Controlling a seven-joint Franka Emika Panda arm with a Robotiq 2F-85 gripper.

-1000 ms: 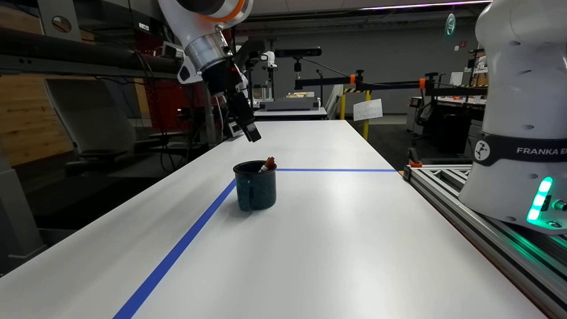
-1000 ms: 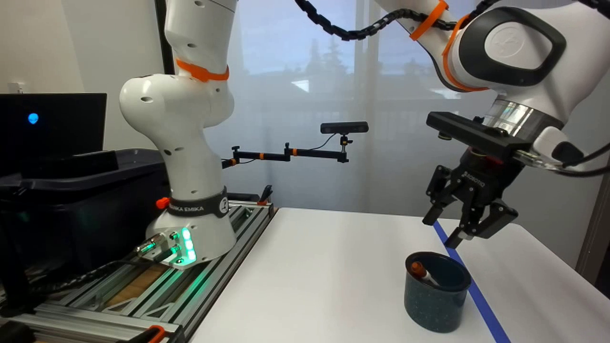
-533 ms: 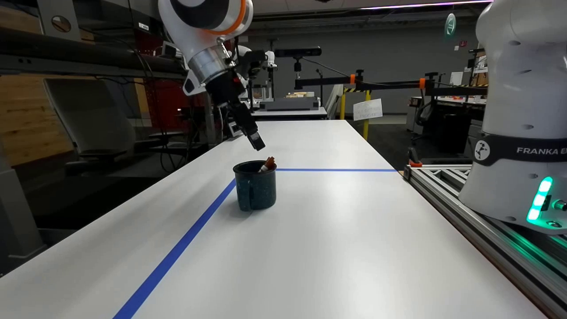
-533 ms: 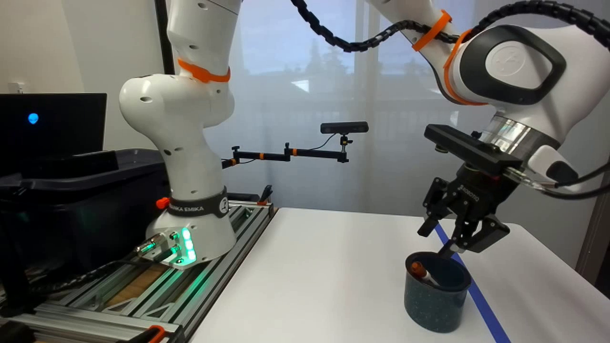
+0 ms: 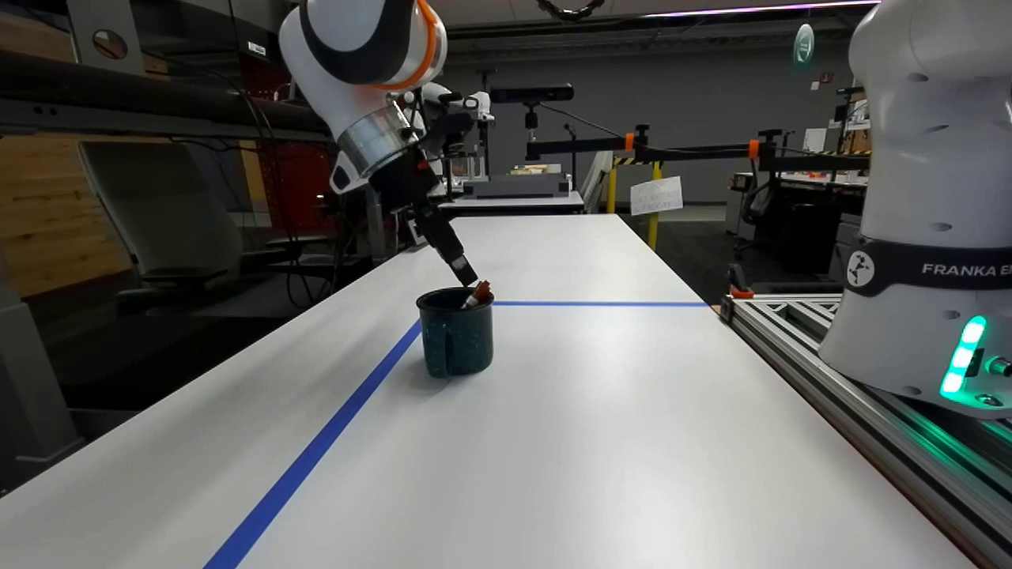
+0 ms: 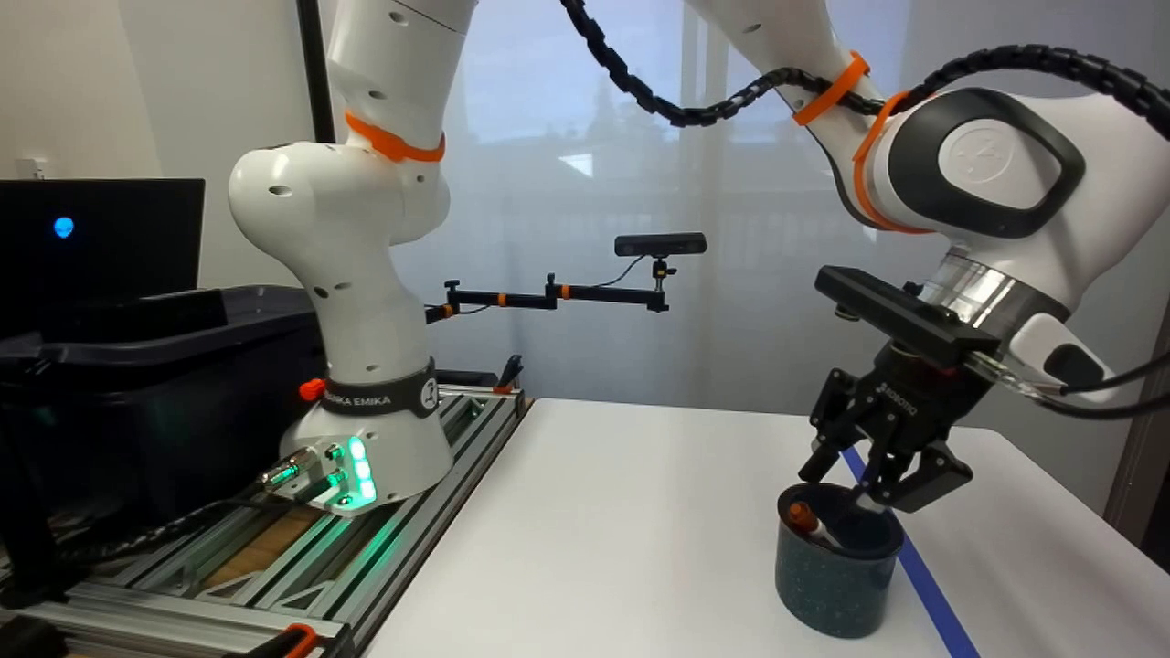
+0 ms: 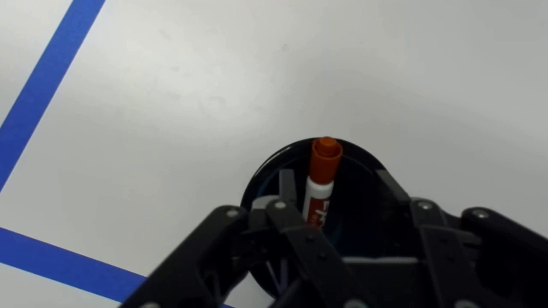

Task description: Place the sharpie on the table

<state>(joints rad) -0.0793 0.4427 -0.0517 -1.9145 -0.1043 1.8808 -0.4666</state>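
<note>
The tabletop [image 5: 601, 442] is smooth with a soft sheen, its blue tape [image 5: 328, 431] matt. The mug [image 6: 834, 589] looks like speckled enamel, glossy in places; the marker [image 7: 324, 167] is smooth plastic. The gripper [image 6: 841, 482] looks matt, its wrist collar [image 6: 973, 288] polished metal. In an exterior view, the left-hand panelling [image 5: 47, 221] is grained wood and the far sign [image 5: 656, 195] is paper.

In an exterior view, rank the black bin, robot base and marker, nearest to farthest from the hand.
1. Marker: inside the cup, under the open hand.
2. Robot base: beside the table, left in the picture.
3. Black bin: beyond the base, at the picture's left edge.
</note>
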